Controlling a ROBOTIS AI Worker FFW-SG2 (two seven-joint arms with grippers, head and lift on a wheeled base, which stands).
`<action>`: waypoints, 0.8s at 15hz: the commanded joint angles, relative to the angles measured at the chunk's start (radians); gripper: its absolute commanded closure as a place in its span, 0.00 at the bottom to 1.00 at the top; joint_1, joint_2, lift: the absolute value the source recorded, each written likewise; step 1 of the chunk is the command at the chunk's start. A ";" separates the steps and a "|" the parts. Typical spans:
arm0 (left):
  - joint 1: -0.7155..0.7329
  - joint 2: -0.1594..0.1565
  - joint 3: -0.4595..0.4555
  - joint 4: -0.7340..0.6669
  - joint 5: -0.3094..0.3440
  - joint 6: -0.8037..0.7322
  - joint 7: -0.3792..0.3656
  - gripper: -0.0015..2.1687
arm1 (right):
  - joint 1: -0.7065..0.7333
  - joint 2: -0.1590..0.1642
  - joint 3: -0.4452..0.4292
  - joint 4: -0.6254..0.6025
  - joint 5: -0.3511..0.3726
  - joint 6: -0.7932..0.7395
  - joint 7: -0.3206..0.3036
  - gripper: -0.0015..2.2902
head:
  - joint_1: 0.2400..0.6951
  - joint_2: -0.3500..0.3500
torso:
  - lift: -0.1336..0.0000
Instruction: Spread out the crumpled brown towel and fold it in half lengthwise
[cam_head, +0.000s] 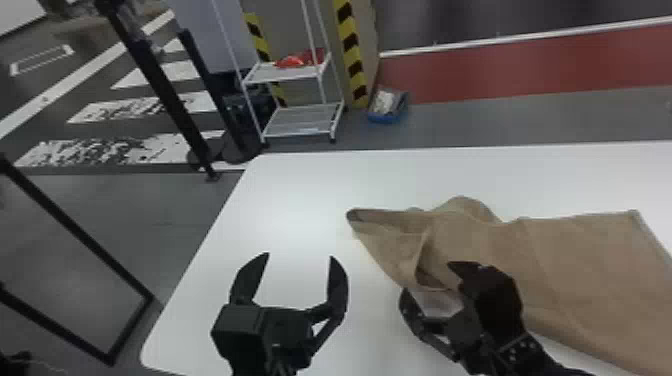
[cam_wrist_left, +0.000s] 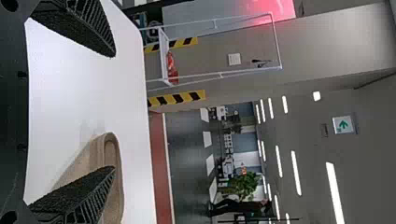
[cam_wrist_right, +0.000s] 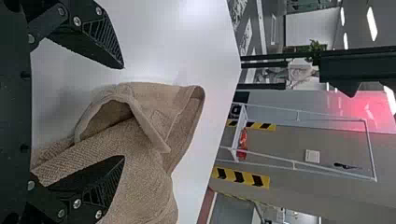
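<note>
My left gripper stands open over the white table, left of the brown towel, nothing between its fingers. My right gripper is open at the towel's near left part, beside a raised fold. The towel lies crumpled at its left end and flatter toward the right. In the left wrist view the towel shows beyond one finger of the open left gripper. The right wrist view has the towel's looped fold in front of the open right gripper, one finger over the cloth.
The white table has its left edge beyond my left gripper. Behind it stand a white wire shelf, a blue bin on the floor and black posts at the left.
</note>
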 joint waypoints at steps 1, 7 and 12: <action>0.001 -0.004 -0.001 0.000 0.000 0.000 -0.004 0.00 | -0.026 0.001 0.003 0.020 -0.002 0.007 0.000 0.13 | 1.00 1.00 | 0.07; 0.006 -0.004 0.010 -0.002 0.008 0.000 -0.006 0.00 | -0.086 0.001 0.026 0.089 -0.002 0.087 0.009 0.23 | 1.00 1.00 | 0.07; 0.001 -0.004 0.014 -0.002 0.015 0.006 -0.012 0.00 | -0.075 0.001 0.054 0.051 -0.002 0.063 0.020 0.23 | 1.00 1.00 | 0.07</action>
